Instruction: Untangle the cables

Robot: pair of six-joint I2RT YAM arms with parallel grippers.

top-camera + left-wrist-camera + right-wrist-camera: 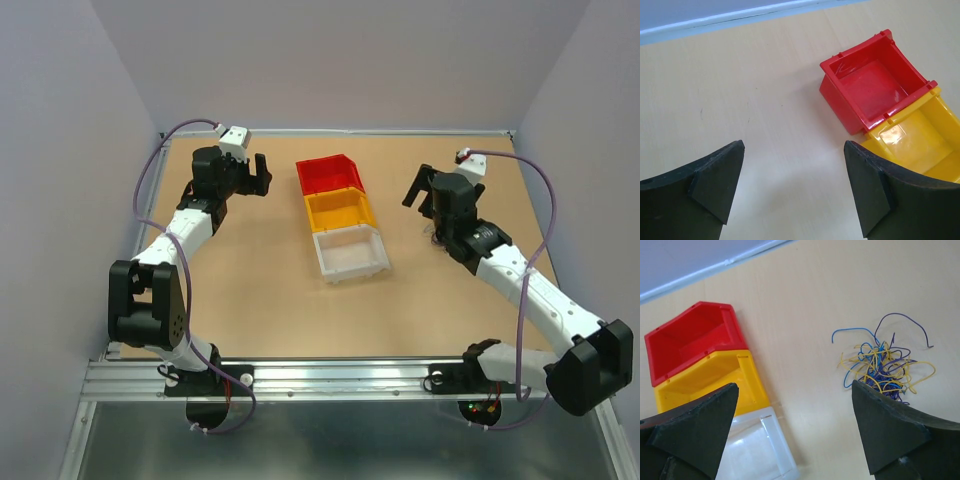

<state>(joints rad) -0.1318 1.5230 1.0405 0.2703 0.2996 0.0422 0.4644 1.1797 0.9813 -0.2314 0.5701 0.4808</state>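
Jaws on both arms stood released, spread wide with nothing between them. Left jaws hovered over bare bench (260, 300), with the red bin (875, 85) ahead of them and off to their right. The yellow bin (340, 210) and white bin (350, 252) continued that row, which lay between the two sets of jaws.

Cables (880, 367): one loose clump of purple, yellow and blue strands on the bench, ahead of the right jaws and off to their right side. The clump was not centred in the gap, and its near edge was hidden behind the right-hand finger (890, 435). A few free ends curled out on the far side.

Judged state: untangling not begun, no strand separated.

Risks noted:
- Closing the right jaws on this line would likely catch bench or only stray loops, because the clump sat off-centre.
- Strands look hair-fine, so they could slip out between the pads.
- Pinching the whole clump would tighten it.
- A one-armed pull would drag everything, since nothing pinned the clump.
- Left jaws were well apart from the cables, with the bins in their path, so a low crossing could knock them.
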